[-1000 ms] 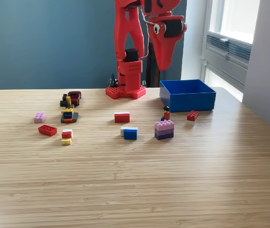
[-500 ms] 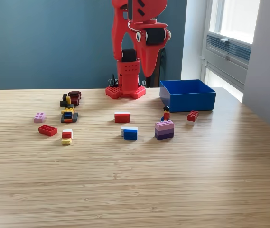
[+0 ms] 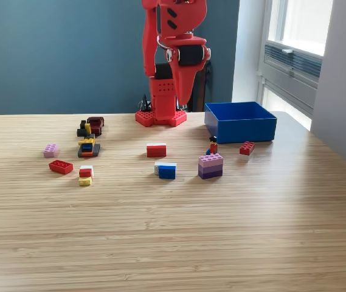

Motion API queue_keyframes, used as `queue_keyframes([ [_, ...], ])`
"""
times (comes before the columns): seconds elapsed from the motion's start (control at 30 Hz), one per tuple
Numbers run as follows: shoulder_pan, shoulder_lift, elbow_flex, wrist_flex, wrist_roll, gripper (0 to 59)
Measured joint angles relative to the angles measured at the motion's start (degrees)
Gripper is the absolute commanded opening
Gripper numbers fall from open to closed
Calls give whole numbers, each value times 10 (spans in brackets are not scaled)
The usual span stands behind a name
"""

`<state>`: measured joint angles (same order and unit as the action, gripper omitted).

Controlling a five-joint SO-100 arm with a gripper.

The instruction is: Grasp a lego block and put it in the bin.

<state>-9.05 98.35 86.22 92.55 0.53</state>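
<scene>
Bin [image 3: 240,125] interior mostly hidden; claw [image 3: 182,100] jaws indistinct against red base.

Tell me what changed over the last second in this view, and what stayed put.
The end effector swung toward the exterior view's left, from above the bin's near-left corner to in front of the arm's base, and came lower. It holds nothing visible, and nothing was picked up or released. The lego blocks on the table, including the red-and-white one and the purple stack, did not move.

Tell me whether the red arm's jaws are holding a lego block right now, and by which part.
Nothing is held. The gripper hangs in the air above the table, its jaws closed together with no block between them.
</scene>
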Motion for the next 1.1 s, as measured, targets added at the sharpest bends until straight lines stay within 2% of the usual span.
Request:
queue_keyframes([
  [0.4,134,0,16,-46,5,0],
  [0.7,251,0,78,-133,-13,0],
  [1.1,272,0,93,-200,-42,0],
])
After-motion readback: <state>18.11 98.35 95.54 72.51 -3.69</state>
